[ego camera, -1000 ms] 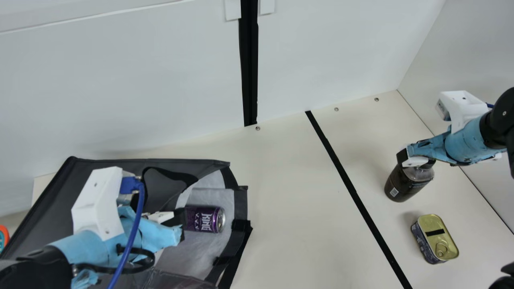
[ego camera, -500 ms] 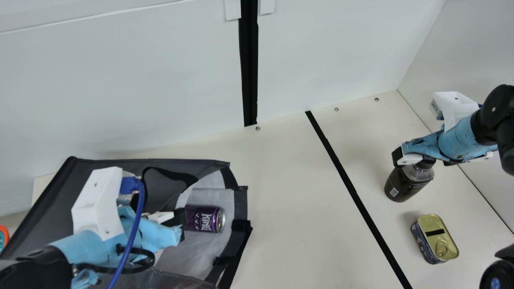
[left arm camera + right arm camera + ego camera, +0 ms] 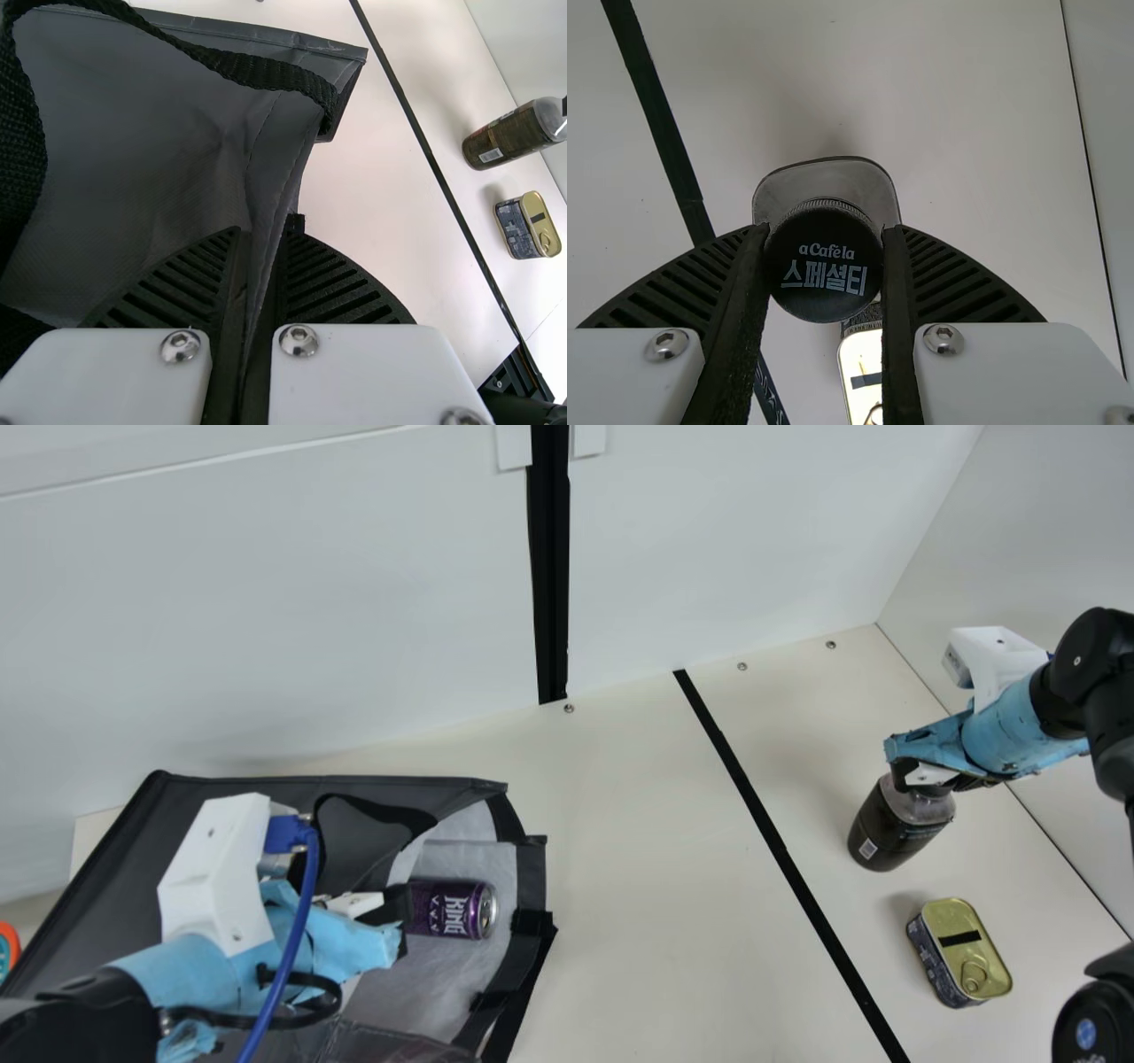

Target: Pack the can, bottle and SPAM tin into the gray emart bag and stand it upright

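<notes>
Main view: gray fabric emart bag with black trim lies on its side at 8 o'clock, mouth toward 3 o'clock. Purple metal can is inside near the mouth, lying on its side, just at 3 o'clock of the left gripper. Dark plastic bottle with clear shoulders stands upright on the cream table, well apart from the bag, a bit above 3 o'clock from its mouth. Gold-lidded rectangular SPAM tin sits near the bottle, at its 5 o'clock. Right gripper is at the bottle's neck.

Left wrist view: left gripper is clenched on a fold of the bag's fabric — likely keeping the mouth spread for loading. Bottle and tin both out on the table.

Right wrist view: right gripper has the bottle's round black cap between its fingers, both sides in contact — reads as a grasp. Tin partly behind one finger.

Step in hand: looks like the bottle pick; can is in, tin and standing the bag up remain. Next move should lift the bottle clear of the tin, carry it toward 9 o'clock, tip it and slide it in beside the can. Cap-only hold might let it swing.
</notes>
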